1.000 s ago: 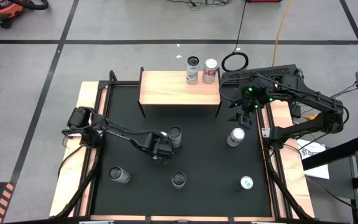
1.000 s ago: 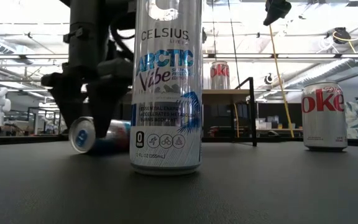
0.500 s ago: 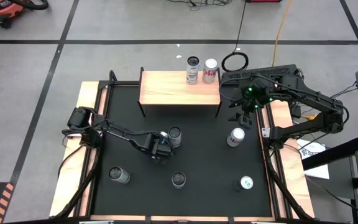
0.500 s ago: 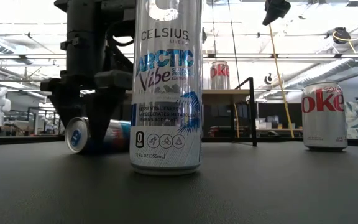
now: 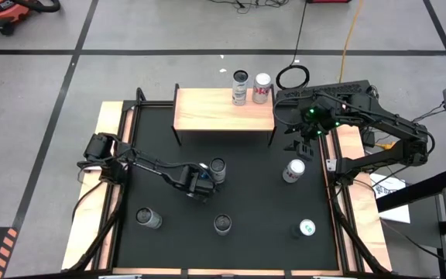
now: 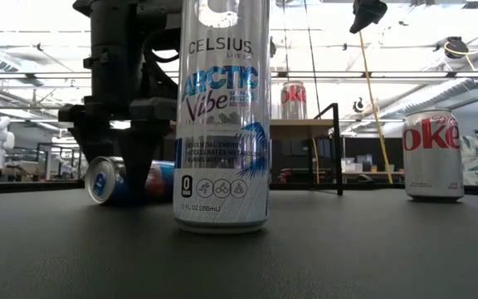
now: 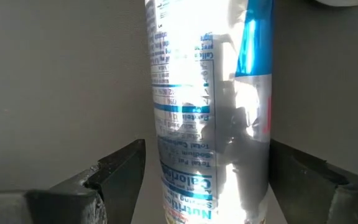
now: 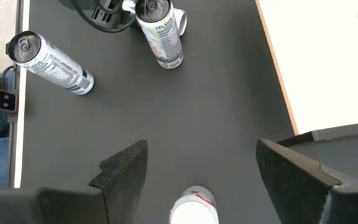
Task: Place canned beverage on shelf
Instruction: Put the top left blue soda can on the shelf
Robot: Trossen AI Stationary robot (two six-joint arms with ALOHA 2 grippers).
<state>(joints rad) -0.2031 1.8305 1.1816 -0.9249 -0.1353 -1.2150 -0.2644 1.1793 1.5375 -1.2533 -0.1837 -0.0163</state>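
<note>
A silver-and-blue can point(image 6: 127, 181) lies on its side at the table's middle, with my left gripper point(image 6: 125, 149) shut on it from above; the left wrist view shows the can point(image 7: 210, 93) filling the gap between the fingers. An upright Celsius can point(image 5: 218, 168) stands right beside it. The shelf point(image 5: 207, 111) stands at the far edge with two upright cans point(image 5: 252, 87) at its right end. My right gripper point(image 8: 201, 162) hangs open high above the table by the shelf's right end point(image 5: 302, 142), over a Coke can point(image 5: 293, 170). My left gripper pinches the lying can by its two long sides point(image 7: 157, 168) between its two fingers. The fingers point down and lie across the can. The can is level, low at the table surface point(image 6: 139, 199); I cannot tell whether it rests on it.
More upright cans stand near the front: one at the left point(image 5: 147, 218), a tall Celsius point(image 5: 222, 225) in the middle, a green-topped one point(image 5: 306, 229) at the right. Wooden strips point(image 5: 99, 194) line the table's sides. The shelf's left part is bare board.
My left gripper has tipped slightly. The can between its fingers was level a second ago and still lies level. Its near end has swung a little toward the table's left.
</note>
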